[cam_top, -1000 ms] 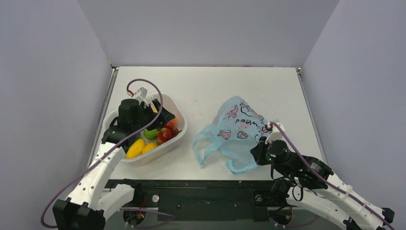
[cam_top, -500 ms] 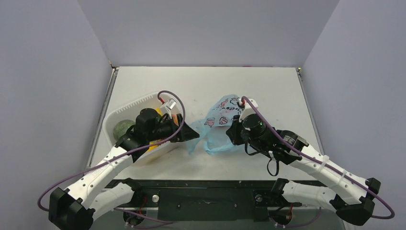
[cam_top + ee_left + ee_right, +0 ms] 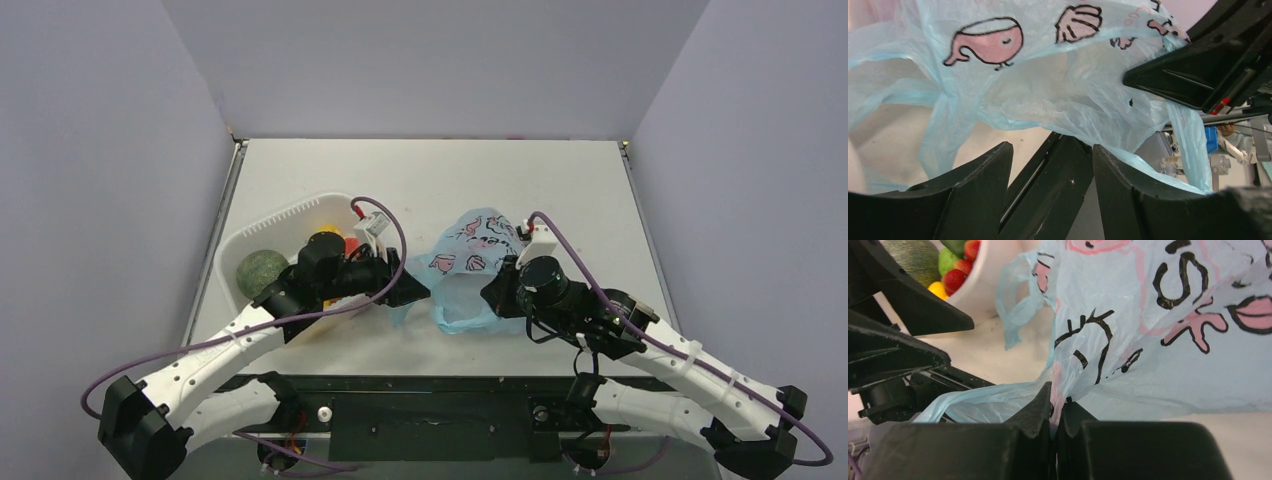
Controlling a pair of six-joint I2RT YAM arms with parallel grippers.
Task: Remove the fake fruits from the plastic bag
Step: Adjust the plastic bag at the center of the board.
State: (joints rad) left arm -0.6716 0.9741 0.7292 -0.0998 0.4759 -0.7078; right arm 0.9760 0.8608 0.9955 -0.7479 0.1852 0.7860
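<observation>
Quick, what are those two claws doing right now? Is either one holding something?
Left gripper: open, gripping nothing, right up against the plastic bag.
Right gripper: closed, pinching a fold of the plastic bag.

plastic bag [image 3: 1158, 365]: black lettering [image 3: 1174, 271] on the light-blue film, only one large "s" at upper right legible in the right wrist view, other strokes broken by creases, too small to read from top view
</observation>
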